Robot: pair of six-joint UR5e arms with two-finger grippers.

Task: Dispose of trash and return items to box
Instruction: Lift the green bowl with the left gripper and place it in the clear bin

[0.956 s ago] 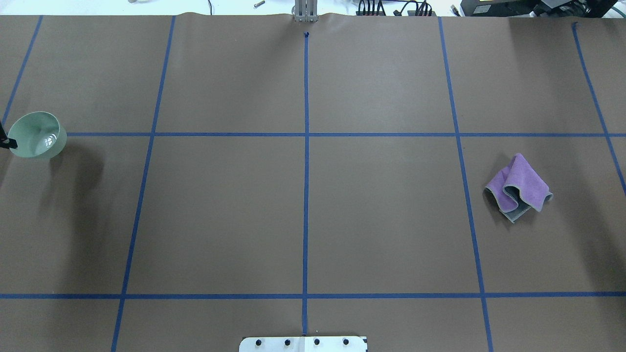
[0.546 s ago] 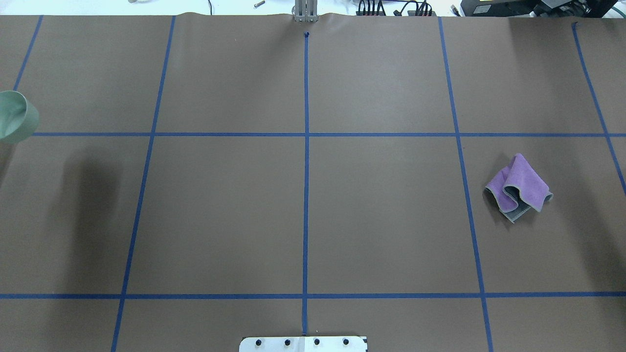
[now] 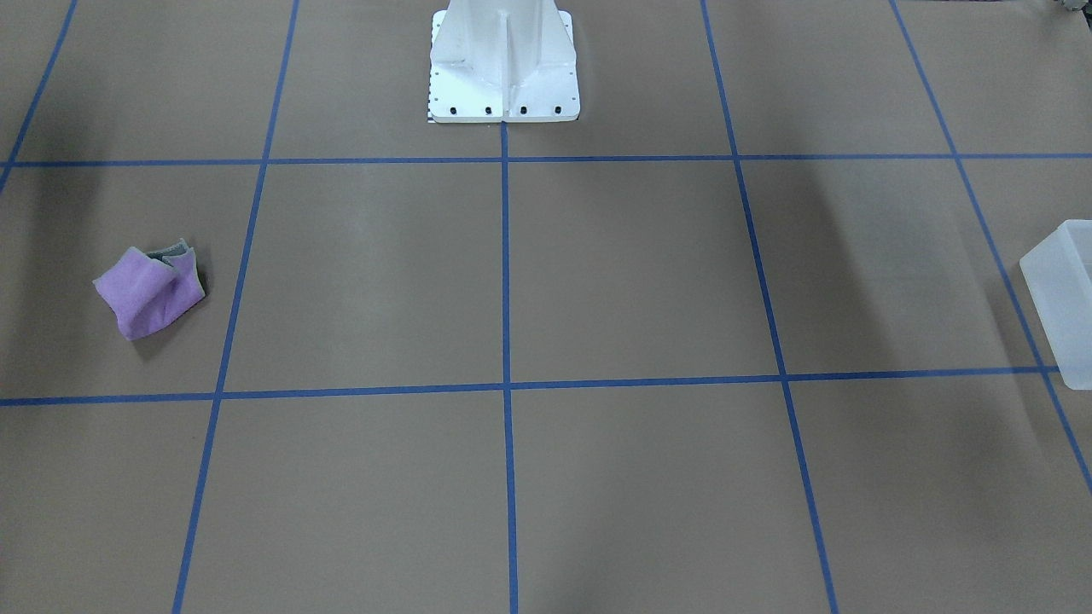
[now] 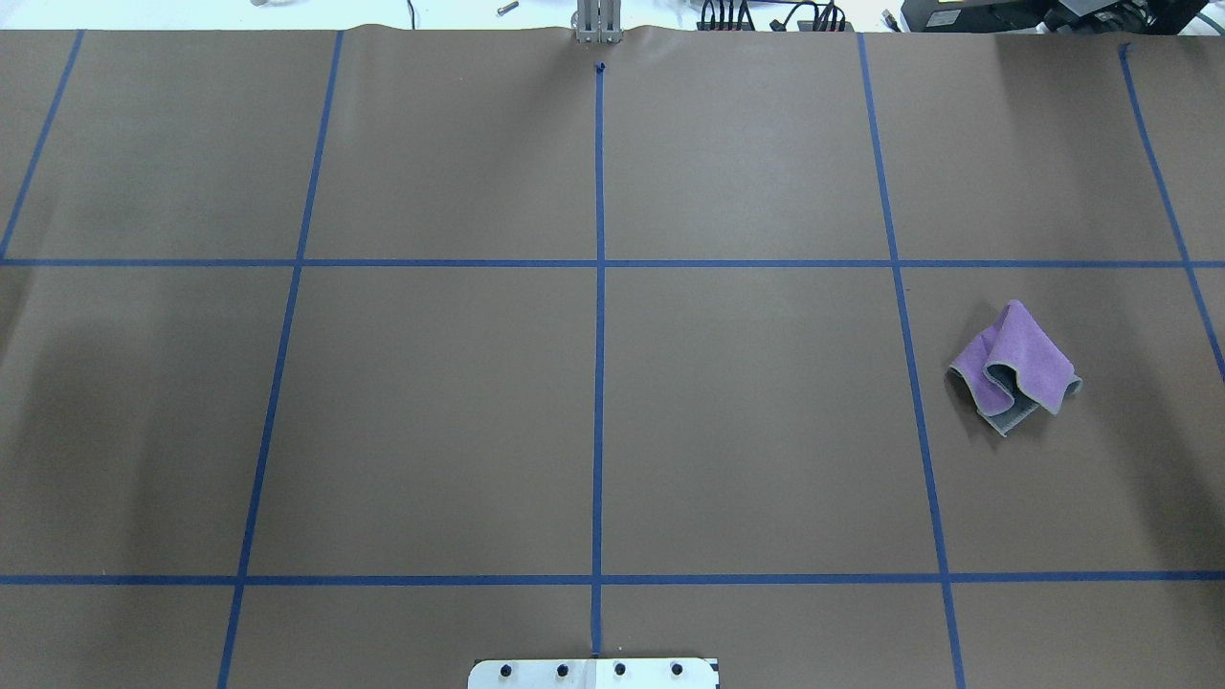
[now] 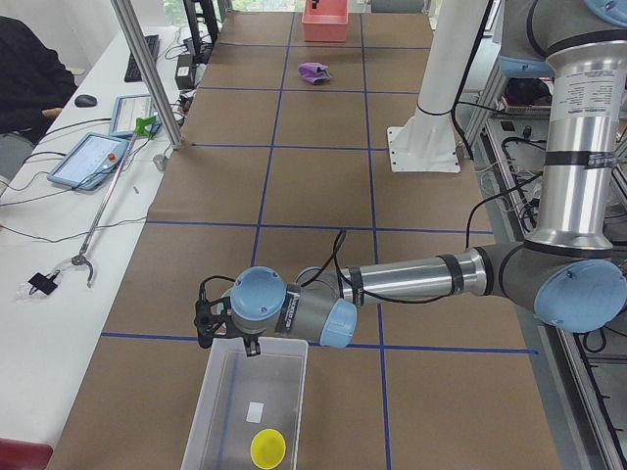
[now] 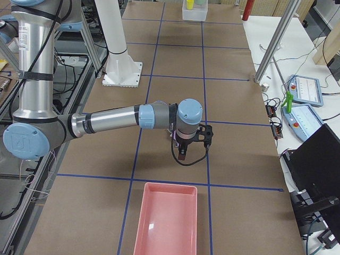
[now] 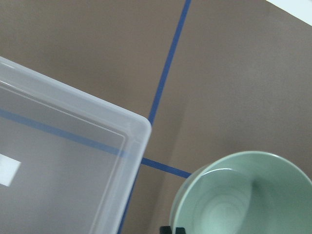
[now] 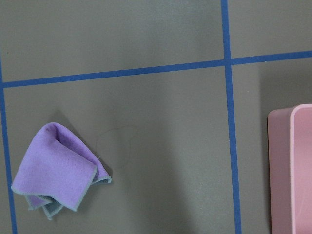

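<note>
The pale mint-green bowl (image 7: 241,195) hangs above the table beside a corner of the frosted-white box (image 7: 73,161). A black fingertip (image 7: 173,229) grips its near rim. In the exterior left view my left gripper (image 5: 227,335) is over the box's (image 5: 245,401) far rim, and the bowl is hidden behind the wrist. My right gripper (image 6: 182,154) hovers over a crumpled purple cloth (image 8: 56,173), which also shows in the overhead view (image 4: 1014,368). I cannot tell whether the right gripper is open or shut.
A pink tray (image 6: 167,218) lies near the cloth at the table's right end, and its corner shows in the right wrist view (image 8: 292,165). The box holds a round yellow thing (image 5: 267,447). The white pedestal (image 3: 503,60) stands at the robot's side.
The bowl, carried by my left gripper, has moved left and out of the overhead view. The purple cloth has not moved.
</note>
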